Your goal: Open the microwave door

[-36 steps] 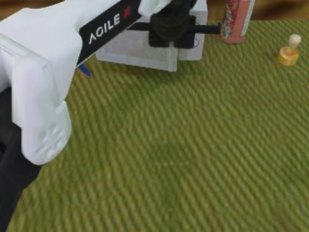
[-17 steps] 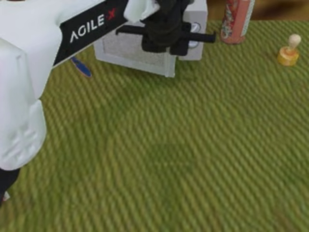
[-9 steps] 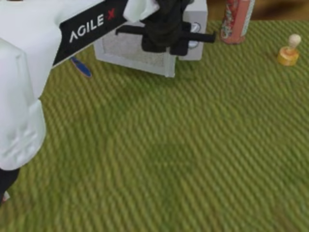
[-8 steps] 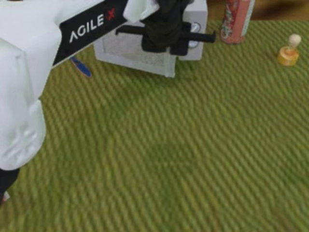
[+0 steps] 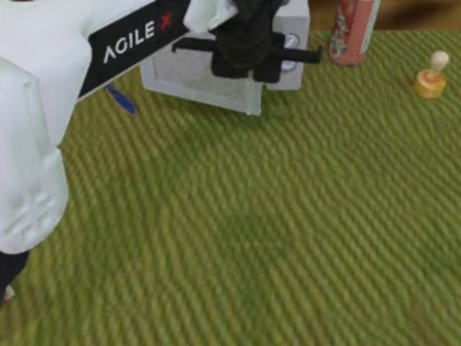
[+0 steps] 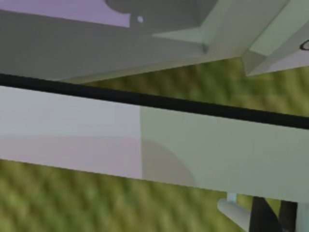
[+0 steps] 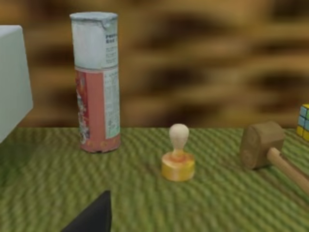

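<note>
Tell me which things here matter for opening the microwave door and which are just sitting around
Part of the job:
the microwave
the microwave door, swung slightly ajar
the left gripper, at the door's free edge

Just lying about:
red and white canister
yellow stamp with a wooden knob
wooden mallet
colourful cube
blue object beside the microwave

A green woven mat (image 5: 274, 231) covers the table. At its far edge stands the microwave (image 5: 299, 25), with a blue pen (image 5: 121, 100) to its left and a red can (image 5: 353, 29) to its right. Farther right sit a yellow stamp (image 5: 431, 76), a wooden mallet (image 7: 270, 150) and a colour cube (image 7: 304, 121).
</note>
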Tool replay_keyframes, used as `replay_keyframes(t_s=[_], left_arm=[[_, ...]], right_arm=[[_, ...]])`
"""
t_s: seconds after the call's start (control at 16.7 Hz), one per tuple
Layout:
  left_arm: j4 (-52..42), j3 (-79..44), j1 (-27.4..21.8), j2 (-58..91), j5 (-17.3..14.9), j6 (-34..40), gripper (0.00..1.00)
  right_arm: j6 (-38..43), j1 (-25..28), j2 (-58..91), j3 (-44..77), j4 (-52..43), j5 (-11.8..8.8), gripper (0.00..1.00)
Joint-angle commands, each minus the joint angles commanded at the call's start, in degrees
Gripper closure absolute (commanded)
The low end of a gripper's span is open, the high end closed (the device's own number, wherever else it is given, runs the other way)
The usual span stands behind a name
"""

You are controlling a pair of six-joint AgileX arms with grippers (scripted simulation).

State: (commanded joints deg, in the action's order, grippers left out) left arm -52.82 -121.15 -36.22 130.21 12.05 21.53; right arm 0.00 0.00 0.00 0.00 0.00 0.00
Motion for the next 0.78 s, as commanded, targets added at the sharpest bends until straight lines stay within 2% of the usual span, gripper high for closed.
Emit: replay_keyframes(t_s=[0.3, 0.78], left_arm=[[0.2, 0.3, -0.4, 0.1, -0.3, 0.0, 1.00], [5.3, 10.6, 0.9, -6.4, -3.3, -6.2, 1.00]], right_arm=[[0.0, 0.0, 0.0, 0.0, 0.0, 0.0, 0.00], [0.0, 0.0, 0.0, 0.0, 0.0, 0.0, 0.00]])
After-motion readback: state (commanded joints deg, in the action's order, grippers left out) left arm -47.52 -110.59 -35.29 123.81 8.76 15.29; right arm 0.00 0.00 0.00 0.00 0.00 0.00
